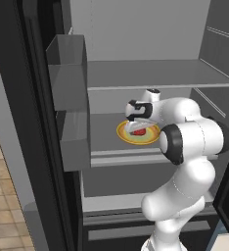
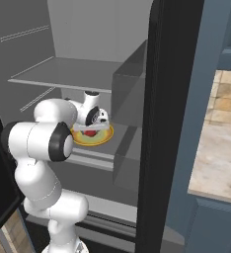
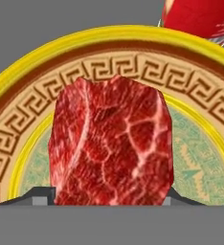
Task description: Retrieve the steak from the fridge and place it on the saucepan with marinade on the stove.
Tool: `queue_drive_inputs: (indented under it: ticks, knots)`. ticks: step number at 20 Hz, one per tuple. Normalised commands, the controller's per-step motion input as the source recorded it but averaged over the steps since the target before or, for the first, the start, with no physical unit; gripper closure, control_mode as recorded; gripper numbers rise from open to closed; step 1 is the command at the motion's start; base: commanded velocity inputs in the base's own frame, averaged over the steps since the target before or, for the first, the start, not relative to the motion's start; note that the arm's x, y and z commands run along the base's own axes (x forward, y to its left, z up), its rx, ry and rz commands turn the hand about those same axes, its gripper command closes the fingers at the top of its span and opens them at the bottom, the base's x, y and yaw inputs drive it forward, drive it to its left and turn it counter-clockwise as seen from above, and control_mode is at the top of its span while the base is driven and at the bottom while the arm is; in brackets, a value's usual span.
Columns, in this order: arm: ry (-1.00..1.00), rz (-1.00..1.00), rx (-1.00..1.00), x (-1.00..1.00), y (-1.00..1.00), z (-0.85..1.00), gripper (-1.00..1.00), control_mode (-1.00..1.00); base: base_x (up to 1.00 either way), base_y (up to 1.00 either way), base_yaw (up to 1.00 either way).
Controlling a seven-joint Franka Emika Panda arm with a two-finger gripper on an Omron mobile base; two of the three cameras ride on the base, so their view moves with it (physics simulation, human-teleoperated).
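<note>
Hand view puts the steak [image 3: 111, 143] dead centre, lying on a yellow-rimmed plate [image 3: 200, 143] with a key-pattern border, and a red object [image 3: 200, 16] sits at the plate's far edge. Two dark fingers [image 3: 37, 197] flank the meat, one each side, close to its edges; whether they already press it I cannot tell. Left base view shows the gripper [image 1: 137, 128] reaching down onto the plate on the middle shelf [image 1: 106, 132] of the open fridge [image 1: 136, 29]. The step in hand looks like the grasp itself. Next, I judge, the fingers must pinch the meat firmly, then lift it straight up and draw back out, clear of the door bins [image 1: 70, 73]
</note>
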Motion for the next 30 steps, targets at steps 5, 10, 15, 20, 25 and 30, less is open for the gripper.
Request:
queue_drive_inputs:
  ticks: [5, 10, 15, 20, 25, 30]
  knots:
    - [-0.05, -0.04, 0.16, 0.00, 0.00, -0.03, 1.00, -1.00, 0.00, 0.00, 0.00]
    - [-0.17, -0.13, 0.25, 0.00, 0.00, 0.00, 1.00, -1.00, 0.00, 0.00, 0.00]
    - [-0.25, -0.11, 0.26, 0.00, 0.05, 0.00, 1.00, -1.00, 0.00, 0.00, 0.00]
    - [-0.34, -0.08, 0.17, 0.00, 0.15, 0.10, 1.00, -1.00, 0.00, 0.00, 0.00]
    - [-0.28, -0.04, 0.01, -0.16, 0.28, 0.23, 1.00, -1.00, 0.00, 0.00, 0.00]
    - [-0.13, 0.00, -0.19, -0.37, 0.21, 0.75, 1.00, -1.00, 0.00, 0.00, 0.00]
